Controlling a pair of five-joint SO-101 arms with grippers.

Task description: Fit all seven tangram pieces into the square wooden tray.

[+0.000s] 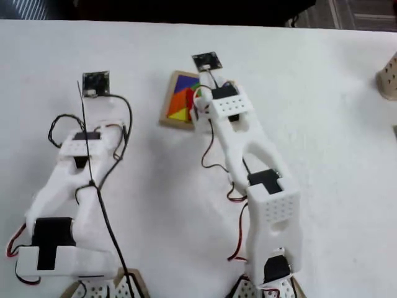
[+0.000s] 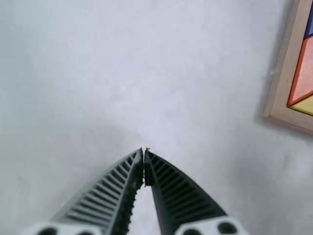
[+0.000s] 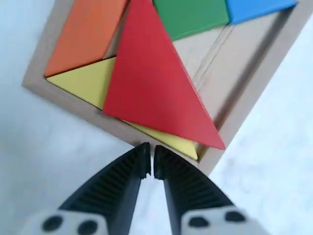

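The square wooden tray (image 1: 166, 112) lies on the white table at back centre. Under the right wrist camera its rim (image 3: 259, 88) frames an orange piece (image 3: 88, 34), a green piece (image 3: 190, 17), a blue piece (image 3: 254, 7) and a yellow triangle (image 3: 83, 83). A red triangle (image 3: 151, 83) lies tilted on top of the yellow one, with one corner over the rim. My right gripper (image 3: 150, 159) is shut and holds nothing, its tips just outside the tray's edge. My left gripper (image 2: 144, 164) is shut over bare table, with the tray (image 2: 283, 88) off to its side.
A tan perforated object (image 1: 388, 77) stands at the table's far right edge. Black and red cables (image 1: 99, 186) trail along the left arm (image 1: 80, 149). Open white table lies between the arms and to the right.
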